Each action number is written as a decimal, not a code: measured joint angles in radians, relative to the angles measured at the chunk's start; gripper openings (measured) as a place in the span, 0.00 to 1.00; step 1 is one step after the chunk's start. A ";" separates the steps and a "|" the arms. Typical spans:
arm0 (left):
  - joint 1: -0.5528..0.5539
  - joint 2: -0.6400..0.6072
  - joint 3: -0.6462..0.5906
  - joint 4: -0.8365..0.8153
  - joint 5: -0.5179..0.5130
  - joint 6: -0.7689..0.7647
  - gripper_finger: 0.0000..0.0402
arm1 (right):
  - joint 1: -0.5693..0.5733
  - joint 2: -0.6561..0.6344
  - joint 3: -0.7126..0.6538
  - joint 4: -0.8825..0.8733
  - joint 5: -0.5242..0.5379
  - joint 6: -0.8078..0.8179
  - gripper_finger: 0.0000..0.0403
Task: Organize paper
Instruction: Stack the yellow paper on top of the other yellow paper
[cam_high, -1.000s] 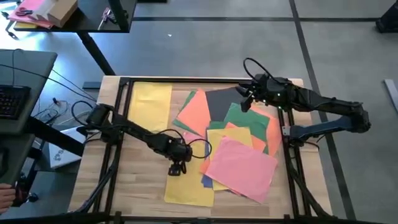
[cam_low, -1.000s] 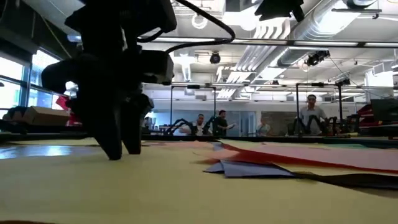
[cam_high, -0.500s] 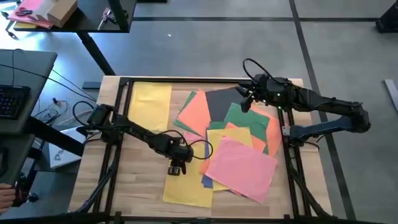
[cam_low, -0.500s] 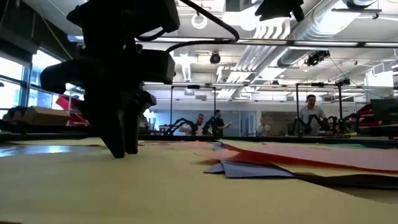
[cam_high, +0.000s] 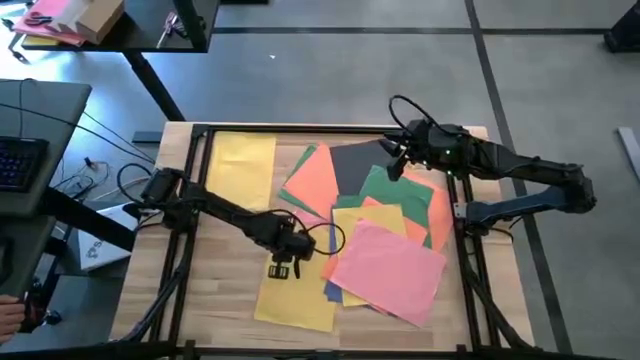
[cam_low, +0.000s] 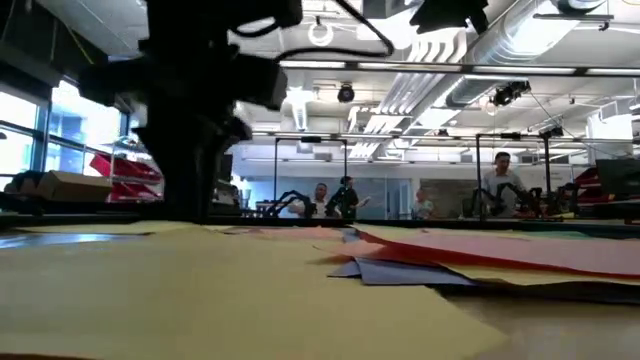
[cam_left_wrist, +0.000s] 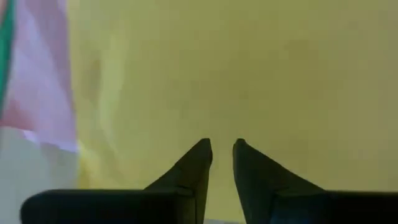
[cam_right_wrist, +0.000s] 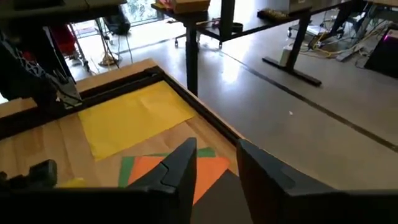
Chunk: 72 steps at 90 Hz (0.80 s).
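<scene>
My left gripper (cam_high: 283, 268) pressed down on the near yellow sheet (cam_high: 296, 297), fingers nearly together. The pink sheet (cam_high: 388, 268) lay just beside, topping the colourful pile. My right gripper (cam_high: 392, 160), slightly parted, hovered over the dark grey sheet (cam_high: 352, 163).

I saw a pale wood bench (cam_high: 220, 300) with a black frame (cam_high: 300, 129). Two yellow sheets lay on it, one at the far left (cam_high: 240, 160) and one near me (cam_high: 298, 300). The pile held an orange sheet (cam_high: 315, 180), a dark grey sheet (cam_high: 350, 165), a green sheet (cam_high: 395, 190), a pink sheet (cam_high: 385, 265) and a blue sheet (cam_low: 400, 272). Both arms were black.
</scene>
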 joint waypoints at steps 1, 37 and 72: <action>-0.002 -0.003 0.005 -0.002 0.001 0.000 0.14 | 0.000 0.000 0.000 0.000 0.000 0.000 0.25; -0.212 -0.149 0.069 -0.129 0.016 -0.273 0.21 | 0.127 -0.002 0.000 0.015 0.039 -0.108 0.25; -0.505 -0.130 0.018 0.000 -0.086 -0.465 0.40 | 0.399 0.007 0.000 0.015 0.267 0.087 0.25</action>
